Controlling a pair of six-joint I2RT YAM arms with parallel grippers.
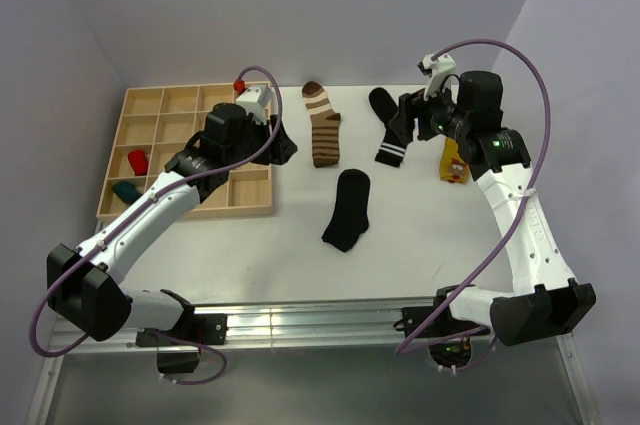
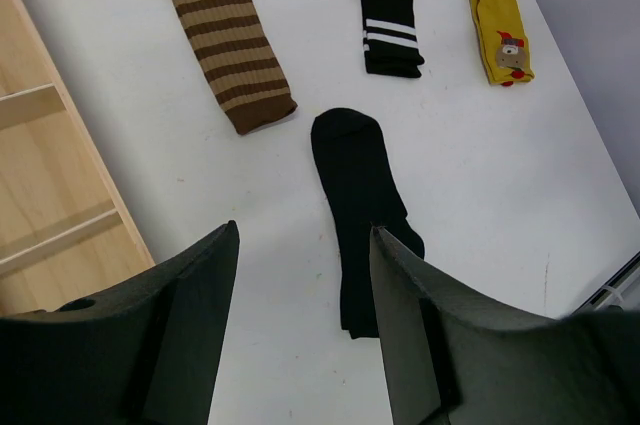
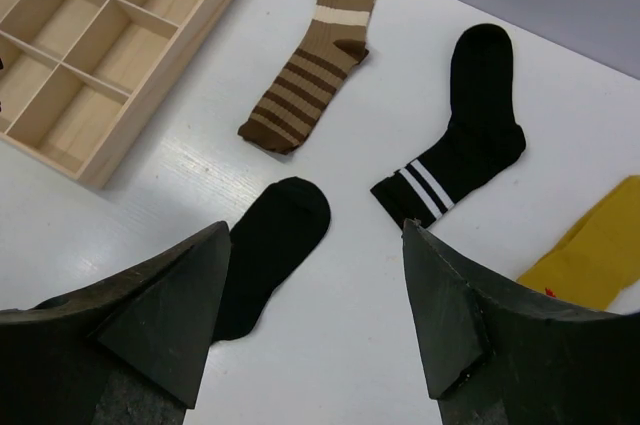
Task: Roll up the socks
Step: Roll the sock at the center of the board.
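Four socks lie flat on the white table. The plain black sock [image 1: 349,210] is in the middle, and also shows in the wrist views [image 2: 365,205] [image 3: 270,245]. The brown-and-cream striped sock [image 1: 322,125] [image 2: 230,40] [image 3: 310,55] lies behind it. The black sock with white cuff stripes [image 1: 393,130] [image 2: 388,5] [image 3: 465,115] is to its right. The yellow sock [image 1: 453,160] [image 2: 495,15] [image 3: 590,255] is far right, partly hidden by the right arm. My left gripper [image 1: 283,145] [image 2: 303,228] and right gripper [image 1: 405,117] [image 3: 316,226] hover open and empty above the table.
A wooden compartment tray [image 1: 185,210] [image 2: 40,175] [image 3: 110,35] stands at the left, with a red item [image 1: 137,160] and a teal item [image 1: 127,190] in its left cells. Grey walls close the back and sides.
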